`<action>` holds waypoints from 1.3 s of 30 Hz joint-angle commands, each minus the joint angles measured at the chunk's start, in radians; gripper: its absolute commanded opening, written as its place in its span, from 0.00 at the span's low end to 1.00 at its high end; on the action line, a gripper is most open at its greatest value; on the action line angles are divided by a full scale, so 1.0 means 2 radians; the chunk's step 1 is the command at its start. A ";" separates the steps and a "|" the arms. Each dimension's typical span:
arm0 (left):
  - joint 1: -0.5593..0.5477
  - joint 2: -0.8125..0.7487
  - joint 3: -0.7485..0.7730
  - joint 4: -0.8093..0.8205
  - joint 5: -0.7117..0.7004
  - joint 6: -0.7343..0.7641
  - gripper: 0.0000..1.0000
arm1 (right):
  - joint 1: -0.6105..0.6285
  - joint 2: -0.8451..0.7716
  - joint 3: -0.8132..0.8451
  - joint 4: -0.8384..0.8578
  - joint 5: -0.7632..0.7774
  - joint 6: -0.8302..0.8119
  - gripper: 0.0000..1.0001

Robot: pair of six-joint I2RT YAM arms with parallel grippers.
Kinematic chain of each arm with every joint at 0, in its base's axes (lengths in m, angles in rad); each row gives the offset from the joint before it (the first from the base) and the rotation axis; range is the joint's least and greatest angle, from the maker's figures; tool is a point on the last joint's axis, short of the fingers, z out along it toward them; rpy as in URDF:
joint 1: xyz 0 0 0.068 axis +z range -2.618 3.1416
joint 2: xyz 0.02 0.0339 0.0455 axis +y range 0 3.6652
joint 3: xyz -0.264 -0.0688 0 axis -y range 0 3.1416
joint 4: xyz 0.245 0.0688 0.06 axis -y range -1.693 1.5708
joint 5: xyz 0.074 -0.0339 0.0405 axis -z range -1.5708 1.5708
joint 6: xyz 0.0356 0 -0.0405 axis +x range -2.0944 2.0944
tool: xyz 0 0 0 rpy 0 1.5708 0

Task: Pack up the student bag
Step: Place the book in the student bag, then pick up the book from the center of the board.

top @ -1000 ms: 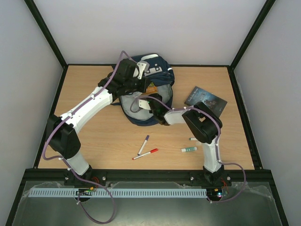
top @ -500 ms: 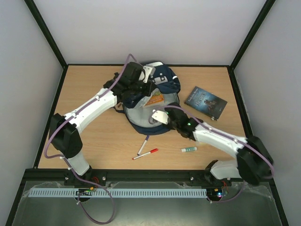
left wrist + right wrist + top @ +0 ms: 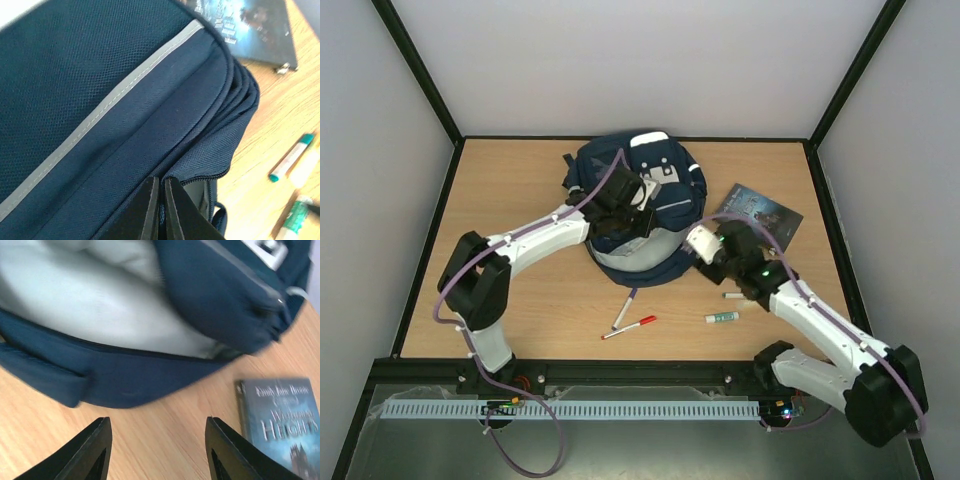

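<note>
The navy student bag [image 3: 642, 190] lies at the back centre of the table, its front flap folded over most of the grey lining [image 3: 625, 262]. My left gripper [image 3: 638, 222] is shut on the flap's zipper edge; the left wrist view shows the jaws [image 3: 161, 200] pinching navy fabric [image 3: 100, 100] below the thin pale stripe. My right gripper [image 3: 705, 245] is open and empty just right of the bag. In the right wrist view it [image 3: 157, 450] hovers over bare wood, with the bag's side [image 3: 150, 375] and lining [image 3: 75, 305] ahead.
A dark book [image 3: 758, 211] lies right of the bag, also in the right wrist view [image 3: 282, 415] and the left wrist view [image 3: 250, 25]. A purple marker [image 3: 625, 308], a red marker [image 3: 630, 327], a glue stick [image 3: 722, 317] and another pen [image 3: 732, 296] lie near the front.
My left gripper has pulled the flap forward over the bag's opening, hiding the orange item inside. My right gripper has come out of the bag and moved right, open.
</note>
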 commanded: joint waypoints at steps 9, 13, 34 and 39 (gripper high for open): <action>-0.007 0.032 -0.088 0.055 -0.027 -0.023 0.22 | -0.284 0.066 0.072 -0.050 -0.168 0.059 0.47; -0.032 -0.007 -0.094 0.018 -0.078 -0.011 0.55 | -0.355 0.147 0.124 -0.060 -0.180 0.063 0.49; -0.176 0.077 0.003 0.079 -0.064 -0.046 0.79 | -0.470 0.533 0.456 -0.105 -0.144 0.099 0.68; -0.181 0.119 0.032 0.066 -0.054 -0.044 0.80 | -0.473 0.566 0.480 -0.119 -0.151 0.080 0.69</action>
